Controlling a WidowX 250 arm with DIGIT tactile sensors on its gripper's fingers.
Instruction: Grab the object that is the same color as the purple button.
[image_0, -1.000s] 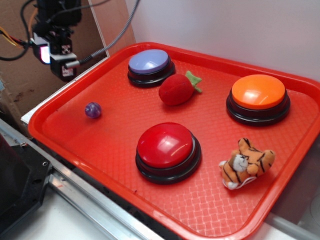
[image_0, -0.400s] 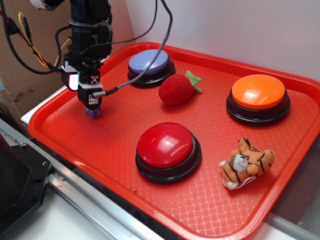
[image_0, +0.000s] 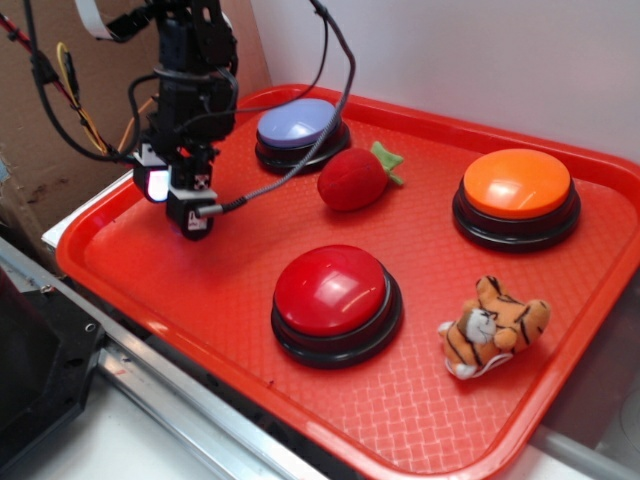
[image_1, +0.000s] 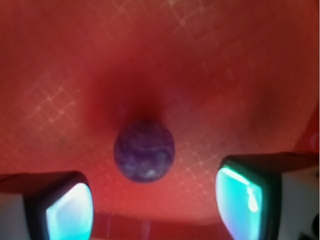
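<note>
Wrist view: the purple ball (image_1: 144, 150) lies on the red tray (image_1: 225, 75), between the spread fingertips (image_1: 240, 192) and apart from both. Exterior view: the ball is hidden behind the gripper (image_0: 190, 225), which points down at a slant over the tray's left part, near its left rim. The purple button (image_0: 298, 125) stands well behind; bare tray floor surrounds the gripper.

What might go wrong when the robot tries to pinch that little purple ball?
The purple marble is round and glossy, so it may squirt out or roll across the red tray as the open pincer shuts. In the wrist view it sits nearer the left finger, so one finger may nudge it first.
</note>
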